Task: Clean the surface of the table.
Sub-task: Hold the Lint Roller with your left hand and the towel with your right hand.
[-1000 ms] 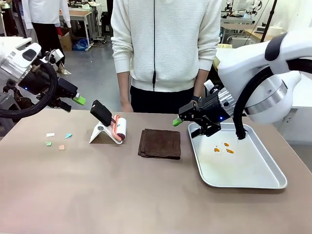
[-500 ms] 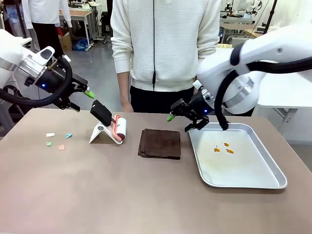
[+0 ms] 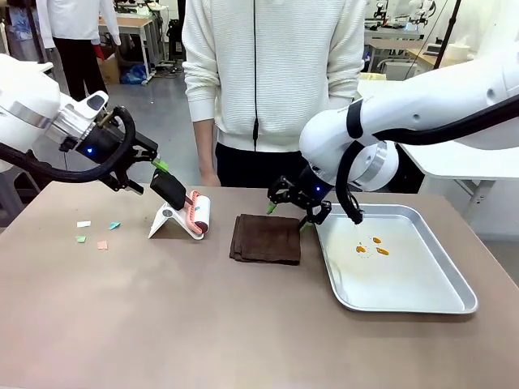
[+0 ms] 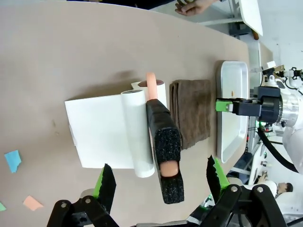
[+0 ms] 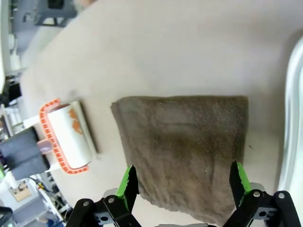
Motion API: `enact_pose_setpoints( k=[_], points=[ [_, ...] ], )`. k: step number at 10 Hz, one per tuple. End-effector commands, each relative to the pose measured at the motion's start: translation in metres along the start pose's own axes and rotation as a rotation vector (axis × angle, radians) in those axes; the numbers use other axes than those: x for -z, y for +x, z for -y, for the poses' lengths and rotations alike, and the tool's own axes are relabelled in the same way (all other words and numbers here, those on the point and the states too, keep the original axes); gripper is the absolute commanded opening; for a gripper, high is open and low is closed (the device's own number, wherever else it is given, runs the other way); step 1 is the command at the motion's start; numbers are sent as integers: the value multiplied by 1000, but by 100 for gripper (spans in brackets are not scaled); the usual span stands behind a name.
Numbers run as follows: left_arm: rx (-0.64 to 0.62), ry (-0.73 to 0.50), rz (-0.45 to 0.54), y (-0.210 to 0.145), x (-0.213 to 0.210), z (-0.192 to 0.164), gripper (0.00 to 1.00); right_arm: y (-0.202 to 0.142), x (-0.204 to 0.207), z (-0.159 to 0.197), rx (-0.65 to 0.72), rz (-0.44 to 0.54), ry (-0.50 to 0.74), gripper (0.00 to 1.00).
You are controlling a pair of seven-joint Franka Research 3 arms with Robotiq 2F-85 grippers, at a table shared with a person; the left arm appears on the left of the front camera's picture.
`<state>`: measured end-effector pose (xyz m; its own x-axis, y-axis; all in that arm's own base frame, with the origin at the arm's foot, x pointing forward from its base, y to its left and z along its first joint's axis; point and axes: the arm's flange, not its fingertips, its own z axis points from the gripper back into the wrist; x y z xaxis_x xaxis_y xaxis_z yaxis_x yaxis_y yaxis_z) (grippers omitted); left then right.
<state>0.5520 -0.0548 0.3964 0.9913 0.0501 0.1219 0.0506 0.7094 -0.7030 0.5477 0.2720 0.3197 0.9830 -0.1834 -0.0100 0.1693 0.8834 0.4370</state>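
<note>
The brownish table (image 3: 203, 324) carries several small paper scraps (image 3: 97, 233) at its left. A lint roller (image 3: 197, 214) with a black handle (image 3: 169, 187) leans on a white stand (image 3: 165, 220). My left gripper (image 3: 154, 168) hovers open just above and behind that handle. In the left wrist view the handle (image 4: 164, 151) lies between the spread green fingers (image 4: 107, 182) of my left gripper (image 4: 160, 177). A folded brown cloth (image 3: 266, 239) lies mid-table. My right gripper (image 3: 288, 212) stands open over its far right edge. In the right wrist view my right gripper (image 5: 183, 179) straddles the cloth (image 5: 189, 151).
A silver metal tray (image 3: 438, 298) with orange bits (image 3: 370, 245) sits at the right, close beside the cloth. A person in a white sweater (image 3: 276, 81) stands at the far edge. The near half of the table is bare.
My left gripper has swung right and down to the lint roller's handle. My right gripper has moved left from above the tray's corner to the cloth's edge. Both stayed open.
</note>
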Motion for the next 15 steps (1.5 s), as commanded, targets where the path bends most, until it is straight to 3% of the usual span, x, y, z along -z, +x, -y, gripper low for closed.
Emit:
enact_pose_setpoints(
  k=[1,4,15],
  points=[
    [22,9,-11,-2,-3,3,100,4,1,-10,19,-32,-89,100],
    [51,31,-40,-2,5,9,100,1,16,-10,0,-39,-185,100],
    [77,32,-61,-3,11,13,100,-9,24,-15,-103,5,-268,100]
  ],
)
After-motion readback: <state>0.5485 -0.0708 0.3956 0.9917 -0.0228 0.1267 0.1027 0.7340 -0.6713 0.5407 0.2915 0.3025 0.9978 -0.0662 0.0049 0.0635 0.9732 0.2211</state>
